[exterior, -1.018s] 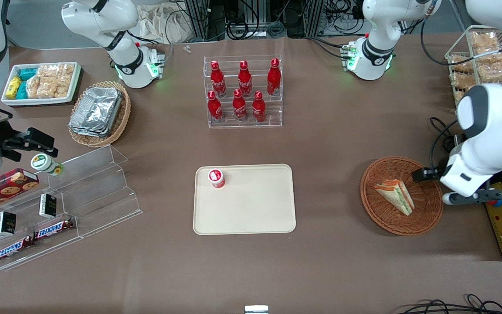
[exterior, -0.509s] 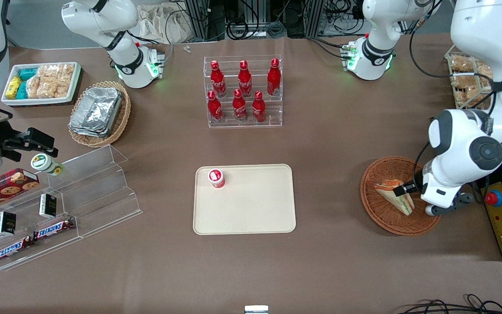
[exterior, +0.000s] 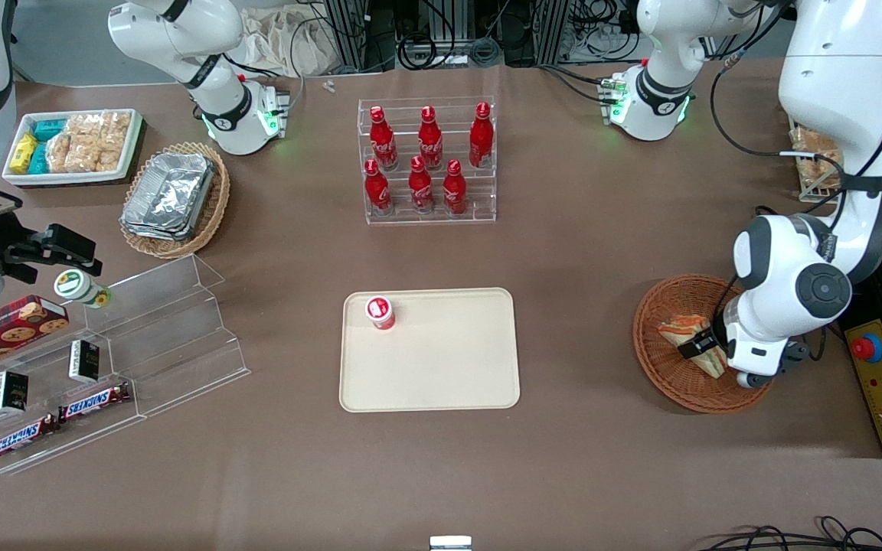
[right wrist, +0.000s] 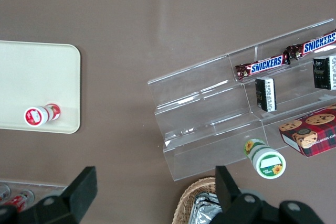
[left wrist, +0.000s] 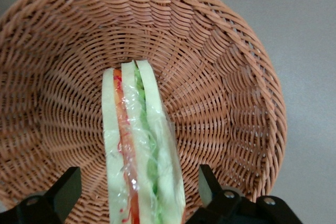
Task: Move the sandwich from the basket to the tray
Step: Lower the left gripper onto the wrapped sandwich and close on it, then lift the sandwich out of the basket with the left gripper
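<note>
Front view: the sandwich [exterior: 677, 330] is seen lying in the round wicker basket [exterior: 659, 367], toward the working arm's end of the table, with the gripper [exterior: 695, 348] lowered over it. The cream tray [exterior: 441, 367] is well apart from the basket and carries a small red-capped bottle [exterior: 380, 312]. Left wrist view: the wrapped sandwich [left wrist: 140, 156] (white bread, orange-red and green layers) is framed by two fingers [left wrist: 209, 182], spread wide and not touching it, inside the basket [left wrist: 220, 66].
</note>
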